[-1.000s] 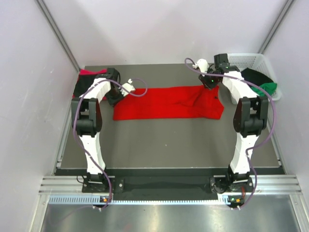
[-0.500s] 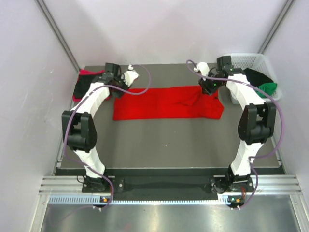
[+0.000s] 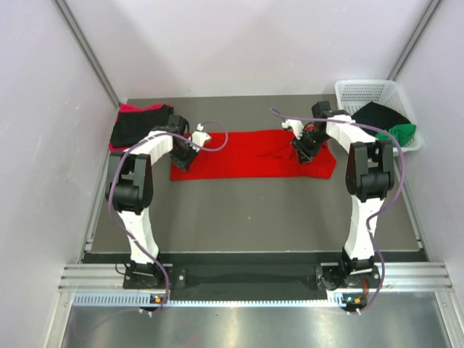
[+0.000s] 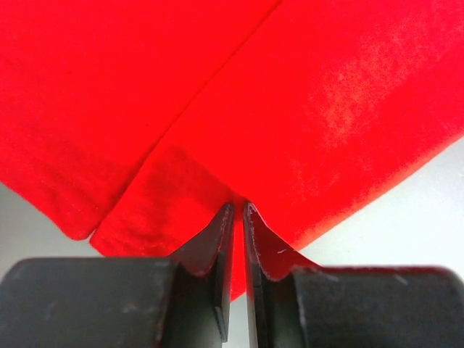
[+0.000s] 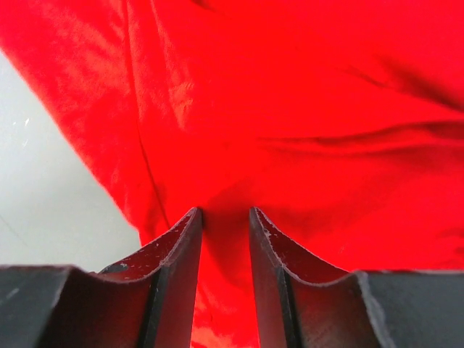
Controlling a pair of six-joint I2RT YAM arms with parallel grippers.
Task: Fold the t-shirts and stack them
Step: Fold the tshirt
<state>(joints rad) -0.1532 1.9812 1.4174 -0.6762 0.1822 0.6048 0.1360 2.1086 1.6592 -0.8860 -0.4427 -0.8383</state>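
A bright red t-shirt (image 3: 246, 156) lies on the dark table as a long folded strip. My left gripper (image 3: 183, 156) is at its left end; in the left wrist view the jaws (image 4: 238, 206) stand almost together, pinching the shirt's edge (image 4: 326, 109). My right gripper (image 3: 303, 148) is at the strip's right end; in the right wrist view the jaws (image 5: 225, 212) stand a finger's width apart with red cloth (image 5: 290, 87) lying smooth beneath the gap. Folded black and pinkish red shirts (image 3: 134, 123) lie at the far left. A black shirt (image 3: 384, 116) and a green shirt (image 3: 404, 132) hang over the basket.
A white plastic lattice basket (image 3: 366, 93) stands at the far right corner. Pale walls close in the table (image 3: 254, 217) on the left, right and back. Purple cables loop from both wrists above the shirt.
Both grippers have come down and inward from the shirt's far edge onto its two ends. The red shirt has not visibly shifted.
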